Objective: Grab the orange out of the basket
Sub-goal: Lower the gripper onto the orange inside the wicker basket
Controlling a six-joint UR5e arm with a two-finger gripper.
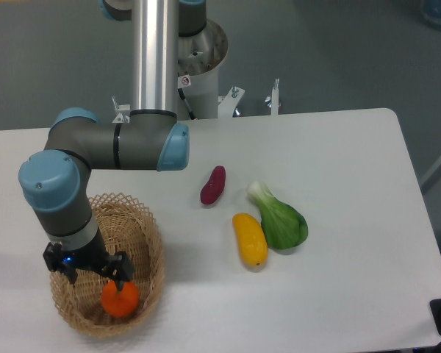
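The orange (120,300) is a small round bright-orange fruit lying in the near end of the basket (148,243), an oval tan wicker one at the table's front left. My gripper (110,283) points down into the basket right above the orange. One dark fingertip (125,273) hangs above the fruit's top right edge. The other finger shows at the left, clear of the fruit, and the jaws stand wide open. The arm's wrist covers the basket's left inner part.
On the white table to the right of the basket lie a purple sweet potato (213,185), a yellow-orange squash (250,239) and a green bok choy (281,219). The robot's base column (159,51) stands at the back edge. The table's front edge is just below the basket.
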